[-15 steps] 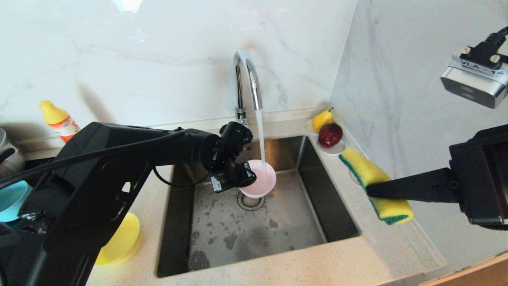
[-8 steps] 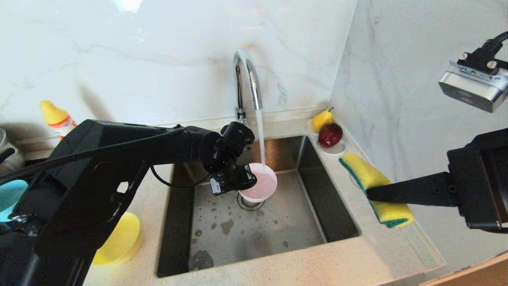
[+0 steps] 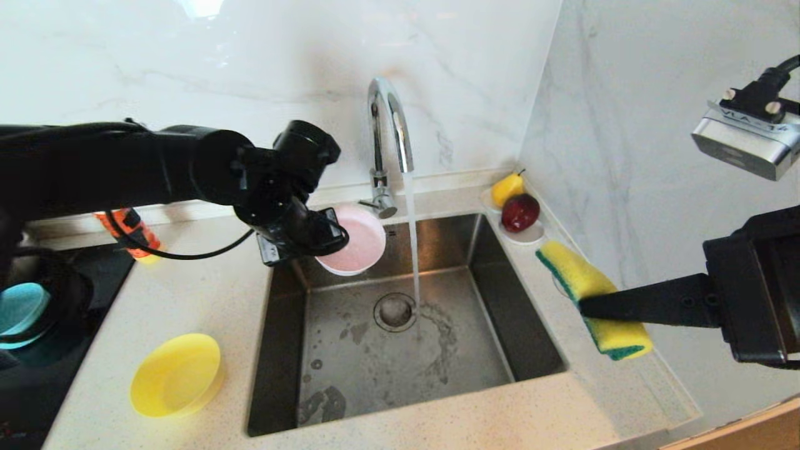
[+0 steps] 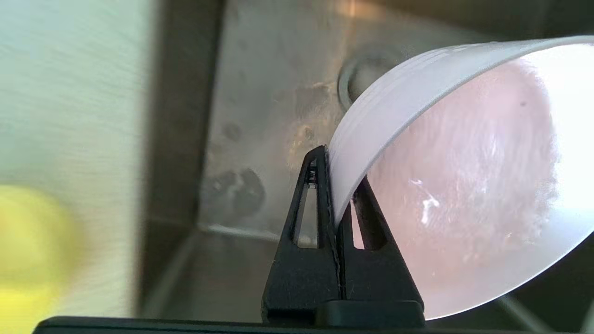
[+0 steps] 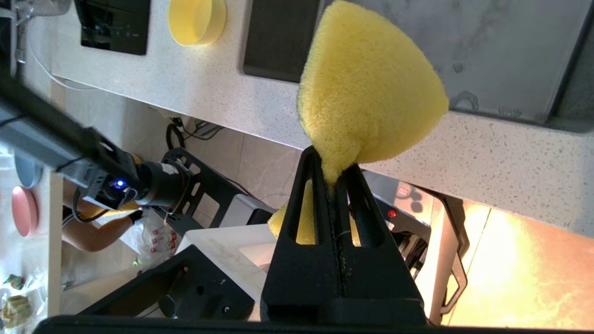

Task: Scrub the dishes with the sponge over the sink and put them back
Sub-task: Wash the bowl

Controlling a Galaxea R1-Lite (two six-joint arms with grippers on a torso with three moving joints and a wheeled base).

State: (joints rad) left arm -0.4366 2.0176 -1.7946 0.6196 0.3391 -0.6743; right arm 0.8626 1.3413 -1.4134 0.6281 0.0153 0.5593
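Over the back left corner of the sink (image 3: 531, 350), the left gripper (image 3: 325, 240) holds the pink bowl (image 3: 355, 245) up in the air, its fingers pinched tight on the rim, one inside and one outside the wall. The bowl is tipped, its pale pink hollow turned mostly upwards, and in the left wrist view its inside (image 4: 464, 195) looks wet and streaky. It sits just left of the running water and clear of it. The stream falls straight from the spout to the steel floor beside the round drain strainer (image 3: 395, 311), and the basin floor is blotched with wet patches; nothing lies in the basin.

To the right of the sink, above the counter (image 3: 500, 425), the right gripper (image 3: 584, 306) is clamped shut on the sponge (image 3: 581, 275). The sponge is squeezed narrow where the fingers bite it and bulges out on both sides, yellow foam with a green scouring layer along one edge.

The yellow bowl (image 3: 176, 374) stands open side up on the counter left of the sink, with nothing in it that I can see. The light blue bowl (image 3: 19, 312) shows at the far left edge, partly hidden. In the back right corner a small white saucer (image 3: 528, 235) holds a yellow pear (image 3: 506, 187) and a dark red fruit (image 3: 520, 212), touching each other. An orange bottle (image 3: 128, 231) peeks out behind the left arm.
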